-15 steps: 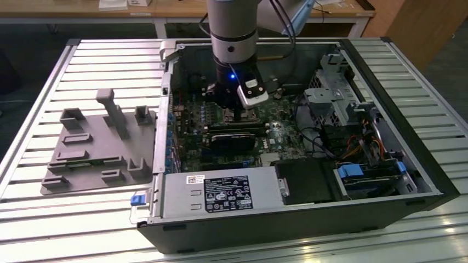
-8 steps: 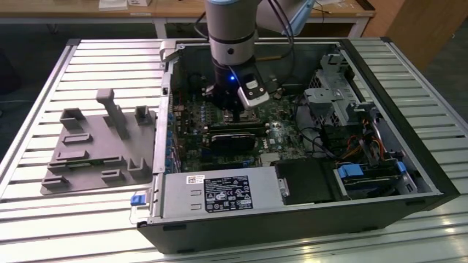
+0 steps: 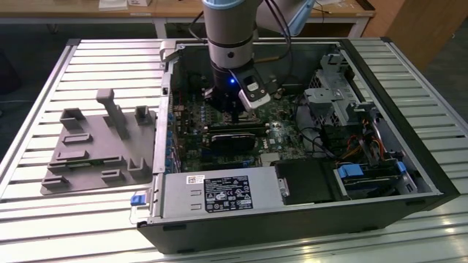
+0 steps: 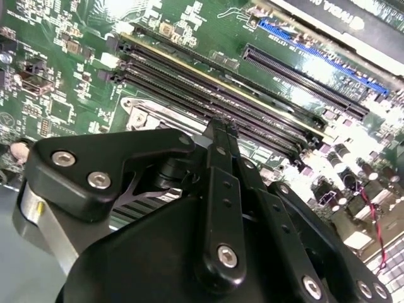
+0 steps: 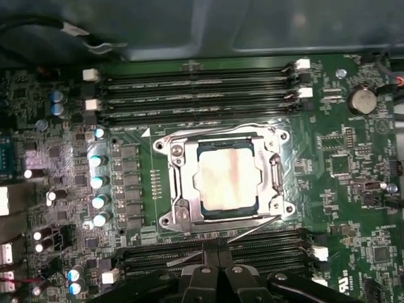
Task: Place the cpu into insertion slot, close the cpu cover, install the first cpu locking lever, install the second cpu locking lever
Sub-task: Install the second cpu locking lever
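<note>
The chip (image 5: pixel 227 180) sits in the socket (image 5: pixel 178 189) on the green board (image 5: pixel 353 164), its pale metal top showing through the window of the silver cover (image 5: pixel 271 173), which lies flat over it. Long black memory slots (image 5: pixel 196 85) run along both sides of the socket. The gripper (image 5: pixel 218 259) hangs just above the slots beside the socket, its two fingers pressed together and holding nothing; in the exterior view it (image 3: pixel 232 112) reaches down inside the open computer case (image 3: pixel 409 181). A thin wire lever (image 5: pixel 252 230) slants out from the socket corner over the memory slots nearest the gripper. It looks stiff, springy and slippery; it is probably best pushed at its free end. The chip is light and fragile.
</note>
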